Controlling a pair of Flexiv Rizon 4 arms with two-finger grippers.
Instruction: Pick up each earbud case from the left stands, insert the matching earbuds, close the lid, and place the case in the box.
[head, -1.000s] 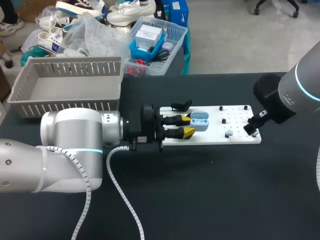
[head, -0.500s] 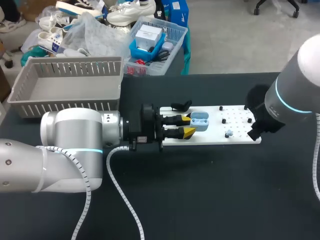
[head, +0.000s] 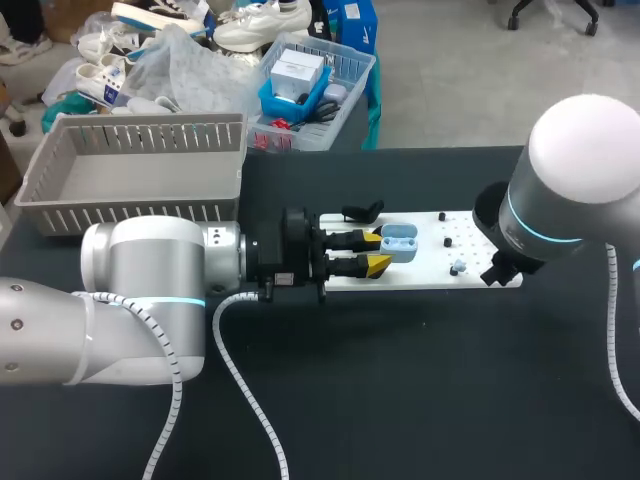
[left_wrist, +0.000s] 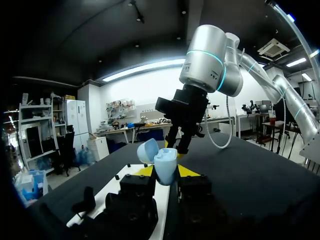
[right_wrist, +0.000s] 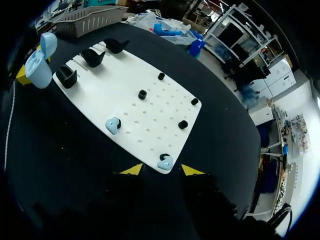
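Earbud pickup looks to be the step in hand. In the head view, the left gripper (head: 375, 251) is clamped on the pale blue plastic earbud case (head: 398, 241) above the left part of the flat white peg board (head: 420, 278). The right arm's wrist covers the board's right end and leaves its fingers in sight. The grey slatted plastic basket (head: 130, 170) sits well apart at the far left. In the left wrist view, the case stands upright between the yellow tips, both of which press its sides. Its long axis is vertical and its mouth faces up, with the rounded lid (left_wrist: 148, 150) swung back to one side. In the right wrist view, the right gripper (right_wrist: 157, 171) is spread with nothing in it, its tips flanking a small pale blue earbud (right_wrist: 165, 162) at the board's corner. A second earbud (right_wrist: 113, 125) lies farther in. I would lower the gripper straight and centred so both pads meet the bud together. A light squeeze should do, taking care not to catch the board's edge. The case should be held level, mouth up, ready for the insertion.
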